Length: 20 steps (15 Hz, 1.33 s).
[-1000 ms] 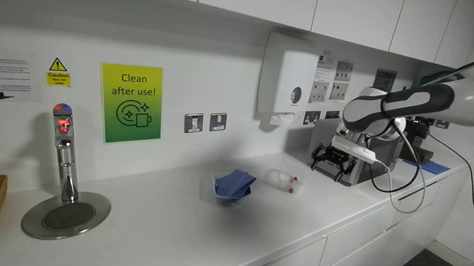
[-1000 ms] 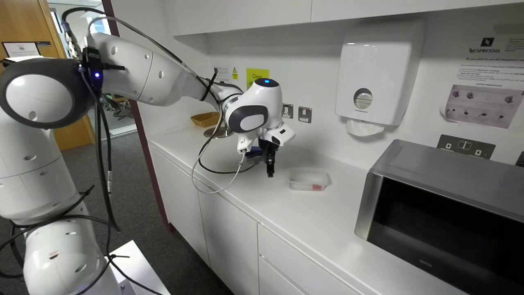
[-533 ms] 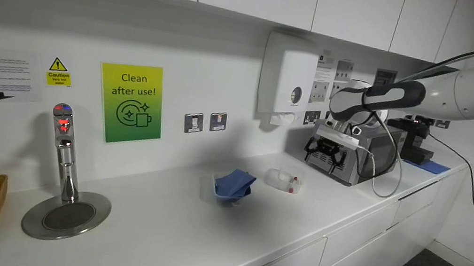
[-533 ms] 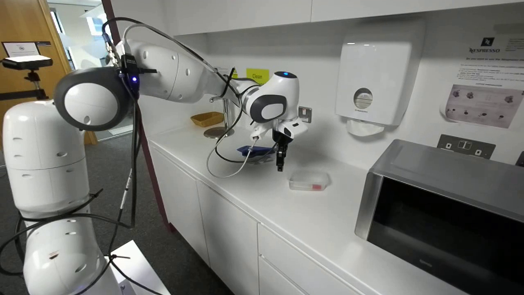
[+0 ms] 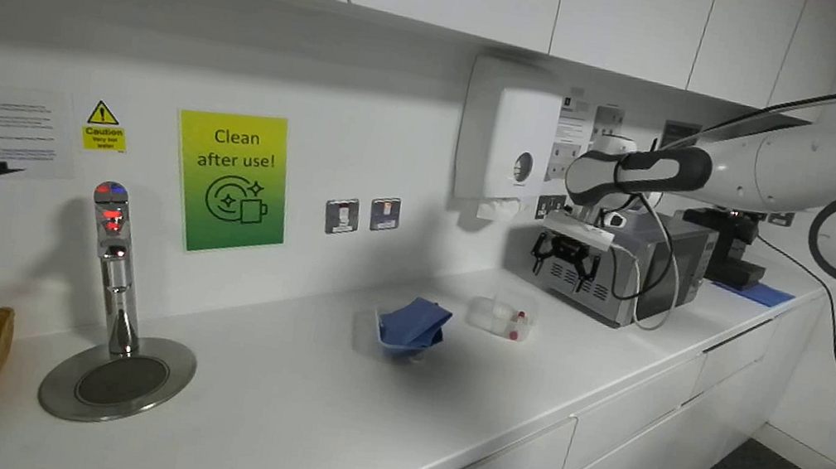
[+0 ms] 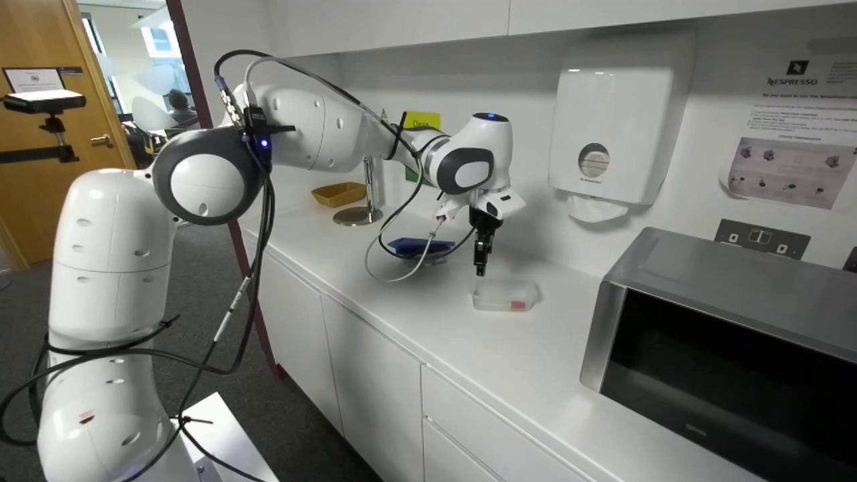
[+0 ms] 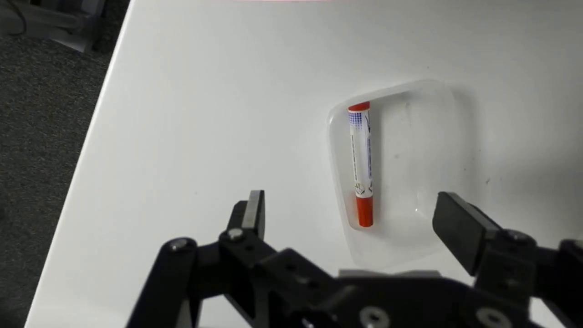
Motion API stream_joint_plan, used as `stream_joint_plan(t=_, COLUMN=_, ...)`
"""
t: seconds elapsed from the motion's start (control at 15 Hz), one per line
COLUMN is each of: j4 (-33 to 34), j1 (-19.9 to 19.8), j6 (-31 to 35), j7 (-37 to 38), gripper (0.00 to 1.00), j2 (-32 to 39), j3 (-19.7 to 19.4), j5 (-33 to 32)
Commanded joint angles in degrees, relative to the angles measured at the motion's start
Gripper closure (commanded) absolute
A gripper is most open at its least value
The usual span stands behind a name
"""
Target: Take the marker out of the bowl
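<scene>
Wrist view: my gripper (image 7: 351, 209) is wide, fingers (image 7: 460, 223) well apart, pads facing each other across a broad gap. The marker (image 7: 362, 155) (white barrel, red both ends) lies inside the clear plastic bowl (image 7: 405, 159), along the side nearer the edge of the counter (image 7: 218, 114), one end up at the far side, other end twd me. Can't tell if dead flat or slightly tipped. Seen from here it's btw the fingers, side to side, a bit ahead of the tips; one finger covers a bit of the bowl from this angle.

Arm pose, in an exterior view: upper arm (image 6: 107, 254) approx vert., elbow (image 6: 207, 184) bent, forearm (image 6: 308, 127) roughly horiz., wrist (image 6: 469, 167) turned down w/ blue light (image 6: 492, 116) lit on top. Fingers point down in both exterior views, tips up off the counter, near the bowl's rim & above it. Exact clearance: can't tell.

Surroundings: in an exterior view the gripper shows in front of the vented side of the microwave (image 5: 692, 249). A blue angular item (image 5: 414, 324), material unclear, near the bowl, on its other side from the microwave. A paper-towel dispenser (image 6: 619, 120) up behind, both exterior views.
</scene>
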Motion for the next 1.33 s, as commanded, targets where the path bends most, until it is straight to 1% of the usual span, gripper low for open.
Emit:
stream_joint_plan(t=0.0, j4=7.1, j1=-1.0, j6=-2.6, j7=0.7, gripper=0.00, j2=5.2, j3=-0.2, j5=-1.2)
stream_joint_plan(t=0.33, j4=10.0, j1=-1.0, j6=-1.9, j7=-0.3, gripper=0.00, j2=9.0, j3=-0.1, j5=-1.4)
stream_joint_plan(t=0.67, j4=10.3, j1=-0.6, j6=-0.5, j7=-1.8, gripper=0.00, j2=10.6, j3=0.2, j5=-2.2)
stream_joint_plan(t=0.73, j4=10.2, j1=-0.6, j6=-0.5, j7=-2.5, gripper=0.03, j2=10.8, j3=0.3, j5=-2.2)
stream_joint_plan(t=0.8, j4=10.1, j1=-0.5, j6=-0.3, j7=-2.9, gripper=0.26, j2=11.1, j3=0.4, j5=-2.2)
stream_joint_plan(t=0.93, j4=10.0, j1=-0.4, j6=-0.3, j7=-3.3, gripper=0.28, j2=11.6, j3=0.4, j5=-2.4)
stream_joint_plan(t=1.07, j4=9.7, j1=-0.3, j6=-0.2, j7=-3.7, gripper=0.41, j2=12.1, j3=0.5, j5=-2.5)
stream_joint_plan(t=1.27, j4=9.6, j1=-0.3, j6=-0.2, j7=-4.3, gripper=0.54, j2=12.8, j3=0.5, j5=-2.5)
